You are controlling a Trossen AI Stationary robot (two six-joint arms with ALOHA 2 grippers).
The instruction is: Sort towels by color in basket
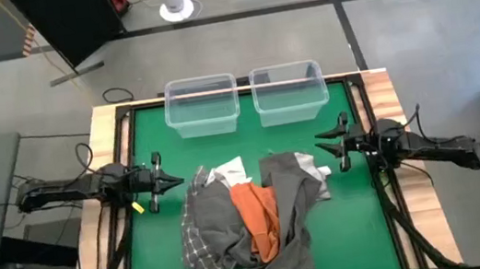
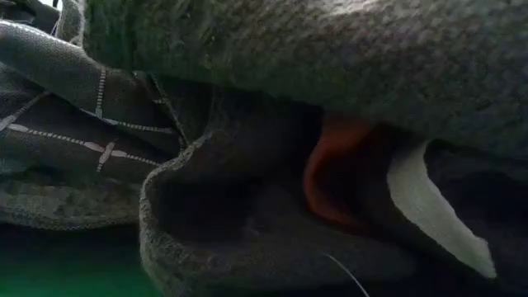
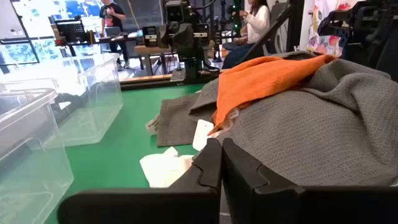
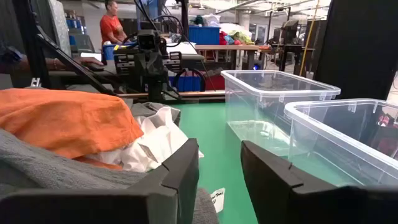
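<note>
Towels (image 1: 251,221): one mixed heap on the green table (image 1: 159,257), nearer the front edge than the two clear bins. Within the heap, the orange towel (image 1: 257,218) lies at the centre, a dark grey towel (image 1: 295,211) draped beside and partly over it, a grey-and-white checked towel (image 1: 200,237) on the side toward the left arm, and white cloth (image 1: 226,171) showing at the edge facing the bins. Left bin (image 1: 202,105) and right bin (image 1: 288,89): side by side at the far edge of the table, well apart from the heap, nothing visible inside. Left gripper (image 1: 165,182): just beside the heap on the checked-towel side, fingers nearly together with only a thin slit between them, holding nothing. Right gripper (image 1: 333,147): near the opposite side of the heap, jaws parted, holding nothing. Sorting judged not yet begun. Risks: the towels overlap and interfold, so a pinch on one layer is likely to drag a neighbour of another colour along; a trailing corner could catch on a bin rim or land across both bins; the nearly shut left gripper would need to part before any pick.
</note>
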